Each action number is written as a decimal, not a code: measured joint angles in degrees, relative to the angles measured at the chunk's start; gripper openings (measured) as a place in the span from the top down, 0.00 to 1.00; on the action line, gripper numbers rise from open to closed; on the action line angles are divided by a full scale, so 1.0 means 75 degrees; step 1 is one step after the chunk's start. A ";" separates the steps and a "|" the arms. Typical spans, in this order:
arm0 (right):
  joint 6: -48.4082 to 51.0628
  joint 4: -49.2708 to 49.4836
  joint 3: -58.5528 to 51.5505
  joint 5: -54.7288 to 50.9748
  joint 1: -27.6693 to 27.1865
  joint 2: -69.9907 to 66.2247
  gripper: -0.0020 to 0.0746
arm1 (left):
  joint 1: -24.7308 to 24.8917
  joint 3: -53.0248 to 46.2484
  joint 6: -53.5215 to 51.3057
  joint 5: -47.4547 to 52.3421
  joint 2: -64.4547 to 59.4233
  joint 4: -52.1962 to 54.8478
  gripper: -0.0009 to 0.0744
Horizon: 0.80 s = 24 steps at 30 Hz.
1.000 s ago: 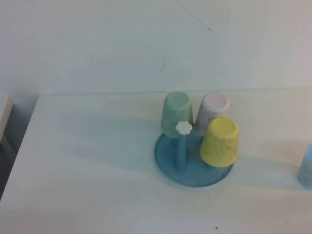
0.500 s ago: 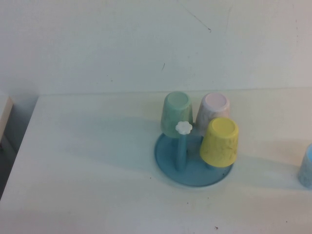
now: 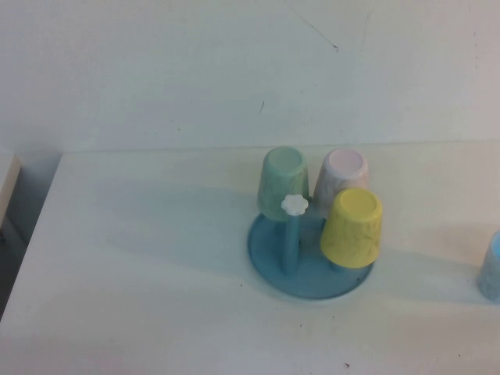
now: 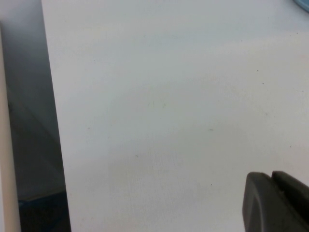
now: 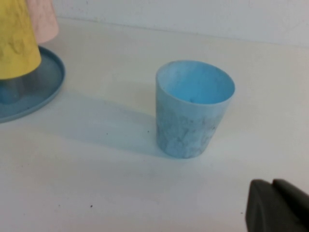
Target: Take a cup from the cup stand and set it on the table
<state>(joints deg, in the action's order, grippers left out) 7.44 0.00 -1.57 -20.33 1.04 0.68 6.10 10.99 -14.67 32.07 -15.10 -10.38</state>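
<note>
The light blue cup (image 5: 193,108) stands upright, mouth up, on the white table (image 3: 156,234); in the high view it shows cut off at the right edge (image 3: 491,267). The blue cup stand (image 3: 308,262) holds upside-down mint green, pink and yellow cups, and one peg with a white flower knob (image 3: 294,205) is bare. My right gripper (image 5: 272,182) is shut and empty, short of the light blue cup ahead of it. My left gripper (image 4: 271,175) is shut and empty over bare table near the left edge. Neither gripper shows in the high view.
The table's left edge (image 4: 50,121) drops to a dark floor gap. The stand's rim (image 5: 53,82) and the yellow cup (image 5: 14,43) lie to one side of the blue cup. A white wall rises behind the table.
</note>
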 joint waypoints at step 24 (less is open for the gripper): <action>-0.0060 0.0000 0.0000 -0.0002 -0.0007 0.0010 0.98 | -0.1733 -0.1674 0.0282 -0.2086 0.2086 0.0242 0.99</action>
<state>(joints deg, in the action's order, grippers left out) 7.00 0.00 -1.57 -20.35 0.99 0.75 -6.90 -1.57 -12.55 16.42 0.55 -8.56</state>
